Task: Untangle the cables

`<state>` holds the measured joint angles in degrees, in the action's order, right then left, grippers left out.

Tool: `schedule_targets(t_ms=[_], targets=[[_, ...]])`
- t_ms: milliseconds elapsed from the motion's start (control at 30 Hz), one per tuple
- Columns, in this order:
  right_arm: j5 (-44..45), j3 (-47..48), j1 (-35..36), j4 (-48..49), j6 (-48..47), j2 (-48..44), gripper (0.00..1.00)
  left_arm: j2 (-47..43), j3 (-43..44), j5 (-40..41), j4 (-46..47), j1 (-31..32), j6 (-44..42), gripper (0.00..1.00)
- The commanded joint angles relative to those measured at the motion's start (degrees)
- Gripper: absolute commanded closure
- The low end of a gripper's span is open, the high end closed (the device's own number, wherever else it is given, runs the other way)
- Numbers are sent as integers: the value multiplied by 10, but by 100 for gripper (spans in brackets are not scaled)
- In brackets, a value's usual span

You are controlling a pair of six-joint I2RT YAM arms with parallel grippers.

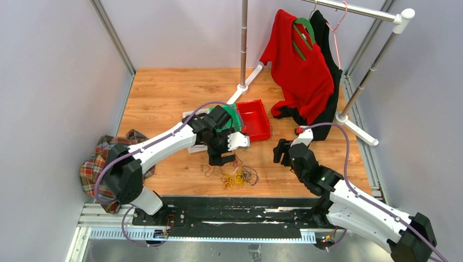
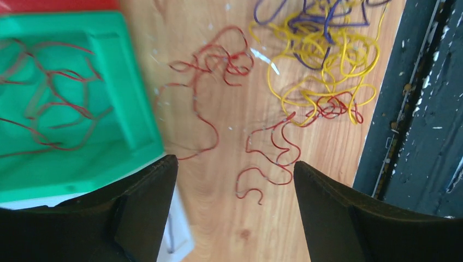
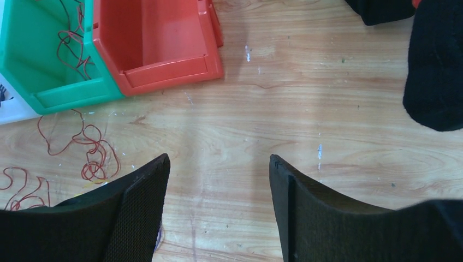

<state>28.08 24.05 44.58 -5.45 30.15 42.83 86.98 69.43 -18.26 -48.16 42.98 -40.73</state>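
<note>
Top view: high at near edge, looking down over whole bench (image 1: 164, 93). Wrist views: close, facing down; both catch green bin (image 2: 65, 109), red cables (image 2: 273, 147).

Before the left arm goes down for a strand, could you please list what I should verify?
1. Left gripper open and empty: ok.
2. Right gripper open, over bare wooden table: ok.
3. Loose red-brown wire strand below the left gripper free of the yellow and dark purple wire tangle: not ok, its end overlaps yellow loops.
4. Green plastic bin holds only red-brown strands: ok.
5. Red plastic bin empty: ok.
</note>
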Motion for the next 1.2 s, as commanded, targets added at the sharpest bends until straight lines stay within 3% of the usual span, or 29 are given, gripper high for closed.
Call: schedule_targets(t_ms=[0,200,400,600,767,1033,1167], targets=[[-14,3,-15,-20,3,-14,34,2,-46,8,55,-4,44,19],[-19,1,-15,-20,16,-5,36,56,-54,17,105,-6,37,26],[-19,0,-14,-16,17,3,37,103,-19,10,152,-7,19,41],[-19,-1,-15,-15,21,11,38,144,51,-43,88,-5,-138,44],[-19,-4,-14,-12,26,15,40,165,61,-57,43,-1,-253,44],[-19,-2,-15,-19,26,10,42,180,38,-49,31,8,-312,54],[-19,2,-14,-21,29,9,43,184,28,-36,75,11,-296,63]])
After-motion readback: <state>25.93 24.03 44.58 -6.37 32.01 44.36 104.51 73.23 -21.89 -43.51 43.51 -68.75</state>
